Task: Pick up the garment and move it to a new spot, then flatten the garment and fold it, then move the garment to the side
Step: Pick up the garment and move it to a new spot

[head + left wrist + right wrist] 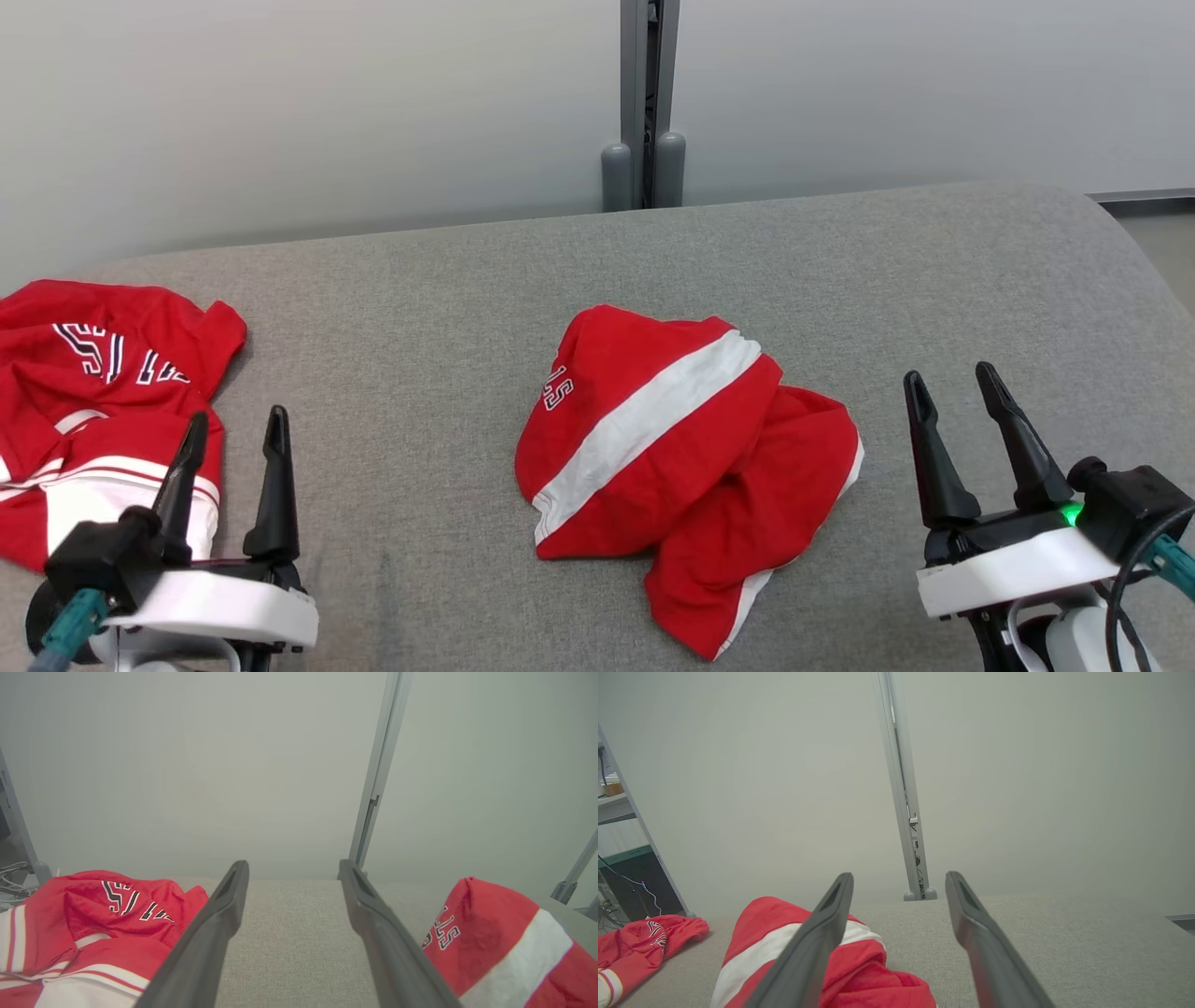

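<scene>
I had the garment [686,467] sitting crumpled around the middle of the grey padded surface [420,355], a bit closer to the near edge than the far one. It was red fabric with a broad white stripe running diagonally across the upper fold and small white outlined letters near its left end. A second red lobe with thin white trim spilled toward the near edge. It was bunched, not flattened, not folded.

The left gripper [235,420] hovered over the near left corner of the surface, its fingers spread wide with nothing between them. In the left wrist view I saw only bare grey cloth between the two fingers, and the garment [495,938] sat off to that view's right, beside the finger.

The right gripper [952,378] was over the near right part of the surface, also spread wide and empty. In the head view, grey surface showed between it and the garment's right side. In the right wrist view the fingers pointed toward the far edge and the garment [766,914] lay partly behind one of them. I couldn't tell contact from that view alone.

A second red piece [93,411] lay heaped at the left edge, with white bands and black-and-white lettering. In the head view it was partly hidden behind the left gripper's fingers.

Past the far edge I saw pale wall panels [280,112] and a grey post [644,103] with two rounded feet at its base.
</scene>
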You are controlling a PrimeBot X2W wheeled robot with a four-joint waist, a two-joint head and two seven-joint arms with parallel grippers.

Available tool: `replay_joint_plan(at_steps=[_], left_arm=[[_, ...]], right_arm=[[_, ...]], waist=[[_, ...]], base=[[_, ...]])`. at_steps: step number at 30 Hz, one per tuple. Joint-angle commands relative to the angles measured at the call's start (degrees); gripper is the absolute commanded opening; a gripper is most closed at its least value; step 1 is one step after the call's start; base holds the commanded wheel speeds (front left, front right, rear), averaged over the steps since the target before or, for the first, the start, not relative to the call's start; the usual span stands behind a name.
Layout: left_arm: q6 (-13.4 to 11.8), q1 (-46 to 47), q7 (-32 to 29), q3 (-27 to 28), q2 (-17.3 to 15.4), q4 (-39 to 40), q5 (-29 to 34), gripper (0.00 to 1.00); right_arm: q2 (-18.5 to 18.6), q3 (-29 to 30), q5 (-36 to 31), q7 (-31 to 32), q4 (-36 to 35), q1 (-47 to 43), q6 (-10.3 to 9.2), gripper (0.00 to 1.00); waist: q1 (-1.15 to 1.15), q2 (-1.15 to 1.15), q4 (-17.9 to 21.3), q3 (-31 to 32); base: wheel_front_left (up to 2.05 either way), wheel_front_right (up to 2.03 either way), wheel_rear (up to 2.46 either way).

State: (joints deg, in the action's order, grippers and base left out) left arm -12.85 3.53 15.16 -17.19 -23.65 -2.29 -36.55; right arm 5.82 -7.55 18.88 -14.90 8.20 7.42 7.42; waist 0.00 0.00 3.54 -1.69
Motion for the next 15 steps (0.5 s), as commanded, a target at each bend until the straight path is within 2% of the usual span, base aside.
replay_joint_plan(at_steps=[1, 12, 13, 15], left_arm=[[1.11, -1.05, 0.15, 1.63, 1.28, 0.21, 2.37, 1.00], [9.32, -7.15, 0.15, 12.93, 14.41, 1.08, 14.72, 1.00], [10.62, -7.81, 0.15, 14.47, 16.08, 0.88, 16.03, 1.00], [11.88, -8.41, 0.16, 15.72, 17.30, 0.54, 17.09, 1.00]], right_arm=[[-0.01, 0.43, -0.44, -0.17, -0.44, -1.06, 0.13, 1.00], [-0.77, 0.99, -0.13, -0.17, -1.64, -2.85, 0.13, 1.00], [-0.84, 0.99, 0.00, -0.17, -1.82, -3.10, 0.13, 1.00], [-0.88, 1.10, 0.06, -0.17, -2.01, -3.19, 0.13, 1.00]], waist=[[0.00, 0.00, -0.04, -0.03], [0.00, 0.00, -0.31, 0.18], [0.00, 0.00, -0.32, 0.23], [0.00, 0.00, -0.42, 0.20]], base=[[0.00, 0.00, 0.00], [0.00, 0.00, 0.00], [0.00, 0.00, 0.00], [0.00, 0.00, 0.00]])
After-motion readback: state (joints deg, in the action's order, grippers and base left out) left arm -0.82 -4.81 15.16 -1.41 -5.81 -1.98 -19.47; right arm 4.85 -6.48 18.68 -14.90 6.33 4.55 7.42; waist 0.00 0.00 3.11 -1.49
